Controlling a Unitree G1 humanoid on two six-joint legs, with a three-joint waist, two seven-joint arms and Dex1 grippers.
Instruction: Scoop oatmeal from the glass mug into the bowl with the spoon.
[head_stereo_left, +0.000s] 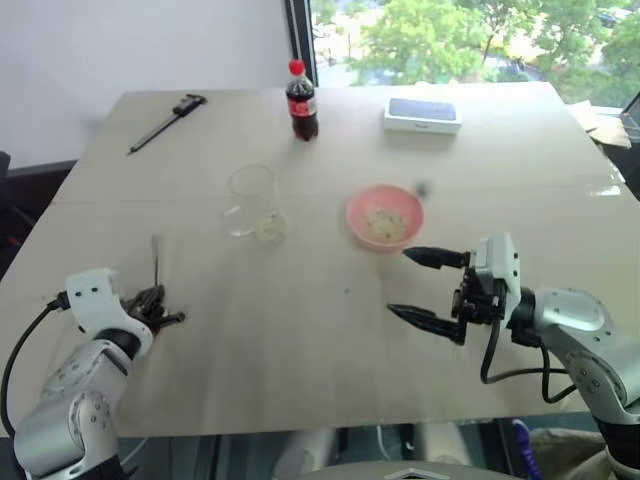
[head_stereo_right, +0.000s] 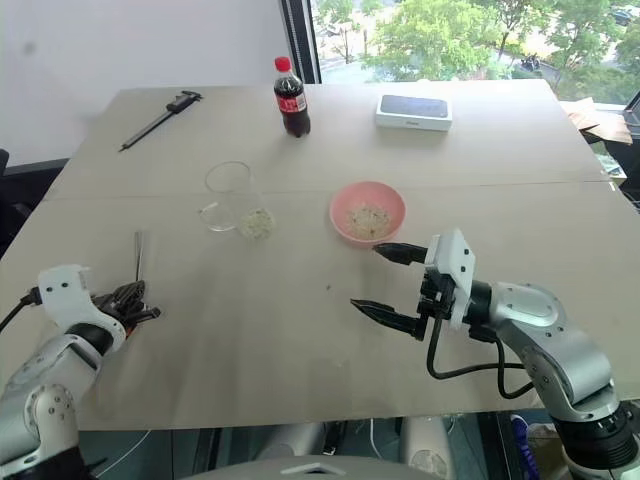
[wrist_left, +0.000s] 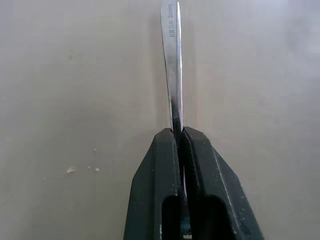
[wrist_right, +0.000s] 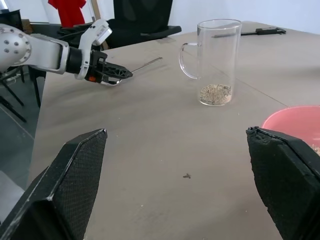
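Observation:
The clear glass mug (head_stereo_left: 250, 195) stands left of centre on the table, with a little pale oatmeal (wrist_right: 216, 94) at its bottom. To its right sits the pink bowl (head_stereo_left: 385, 217), which holds some oatmeal too. My left gripper (wrist_left: 178, 131) is at the near left, shut on the silver spoon (wrist_left: 172, 60). The spoon's thin handle (head_stereo_left: 155, 258) juts out past the fingertips towards the far side, low over the table. My right gripper (head_stereo_left: 400, 282) is open and holds nothing. It hovers just in front of the bowl and points left.
A red-capped cola bottle (head_stereo_left: 301, 100) stands at the back centre. A dark caliper (head_stereo_left: 165, 120) lies at the back left, and a white box (head_stereo_left: 422, 114) at the back right. A seam (head_stereo_left: 150, 200) crosses the tabletop behind the mug.

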